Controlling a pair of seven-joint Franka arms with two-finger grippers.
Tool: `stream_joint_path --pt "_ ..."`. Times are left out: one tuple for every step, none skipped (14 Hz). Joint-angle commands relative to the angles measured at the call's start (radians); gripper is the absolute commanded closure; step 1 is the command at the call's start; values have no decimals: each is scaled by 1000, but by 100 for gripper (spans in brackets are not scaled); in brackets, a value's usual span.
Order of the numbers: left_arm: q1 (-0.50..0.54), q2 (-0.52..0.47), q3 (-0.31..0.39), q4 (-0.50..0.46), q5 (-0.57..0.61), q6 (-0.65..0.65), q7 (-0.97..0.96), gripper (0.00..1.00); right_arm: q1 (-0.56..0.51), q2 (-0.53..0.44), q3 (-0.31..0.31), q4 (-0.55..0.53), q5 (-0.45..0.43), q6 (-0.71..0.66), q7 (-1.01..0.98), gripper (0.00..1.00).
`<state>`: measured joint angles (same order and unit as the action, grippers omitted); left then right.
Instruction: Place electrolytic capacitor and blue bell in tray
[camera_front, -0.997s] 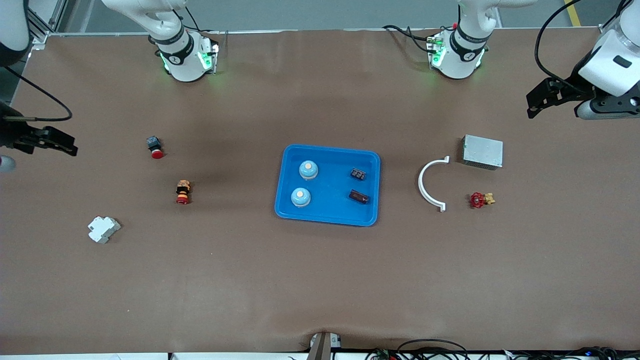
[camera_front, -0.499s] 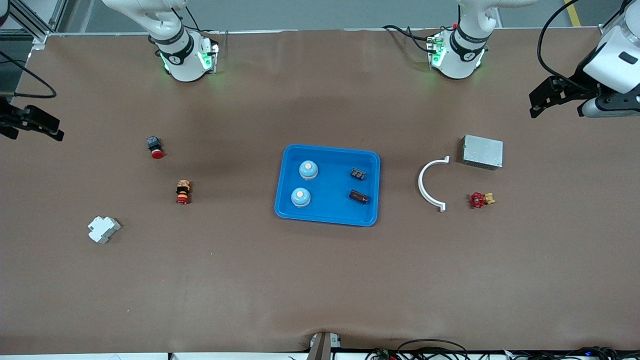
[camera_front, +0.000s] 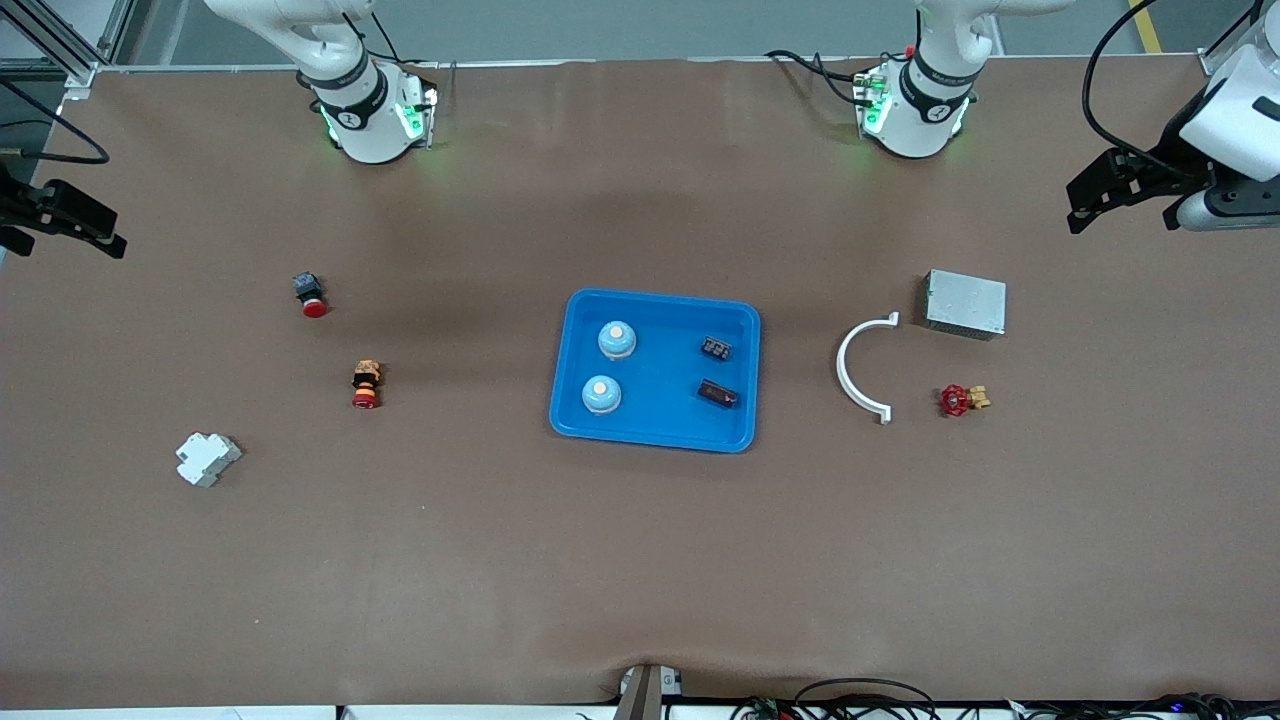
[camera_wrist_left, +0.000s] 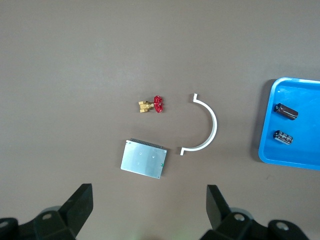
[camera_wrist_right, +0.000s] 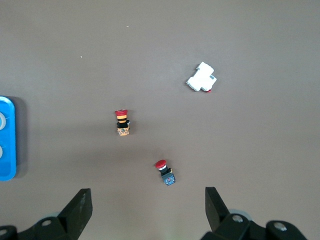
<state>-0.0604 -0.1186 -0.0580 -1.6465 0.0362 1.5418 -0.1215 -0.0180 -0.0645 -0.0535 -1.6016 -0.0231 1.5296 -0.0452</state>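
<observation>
The blue tray (camera_front: 655, 297) lies mid-table. In it stand two blue bells (camera_front: 617, 340) (camera_front: 601, 395) at the right arm's end, and two dark electrolytic capacitors (camera_front: 716, 348) (camera_front: 718, 394) lie at the left arm's end. My left gripper (camera_front: 1095, 200) is open and empty, up over the table's left arm end; its wrist view (camera_wrist_left: 148, 210) shows the tray (camera_wrist_left: 300, 150) and both capacitors (camera_wrist_left: 286, 111) (camera_wrist_left: 283, 137). My right gripper (camera_front: 85, 225) is open and empty over the right arm's end; its wrist view (camera_wrist_right: 147, 210) shows the tray's edge (camera_wrist_right: 6, 145).
A grey metal box (camera_front: 965, 303), a white half ring (camera_front: 850, 370) and a red-handled valve (camera_front: 960, 400) lie toward the left arm's end. Two red push buttons (camera_front: 310, 295) (camera_front: 366, 385) and a white breaker (camera_front: 207, 458) lie toward the right arm's end.
Both grippers have drawn away from the tray toward their table ends, the right one the most. The things in the tray have not moved.
</observation>
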Motion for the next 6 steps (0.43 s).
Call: stream_joint_path --pt "4 5 1 25 -13 -35 8 0 -5 -26 3 -9 14 -14 -5 0" --pt "5 5 1 25 -18 -37 5 0 -6 -28 3 -9 14 -20 -5 0" --pt "4 5 1 25 -18 -45 2 0 -7 -32 1 -8 14 -25 -7 0" --pt "4 5 1 25 -18 -45 2 0 -7 -35 0 -8 14 -26 -7 0" --pt "4 5 1 25 -18 -45 2 0 -7 -37 0 -8 14 -28 -7 0" --pt "4 5 0 25 -18 -45 2 0 -7 -41 0 -6 14 -32 -7 0"
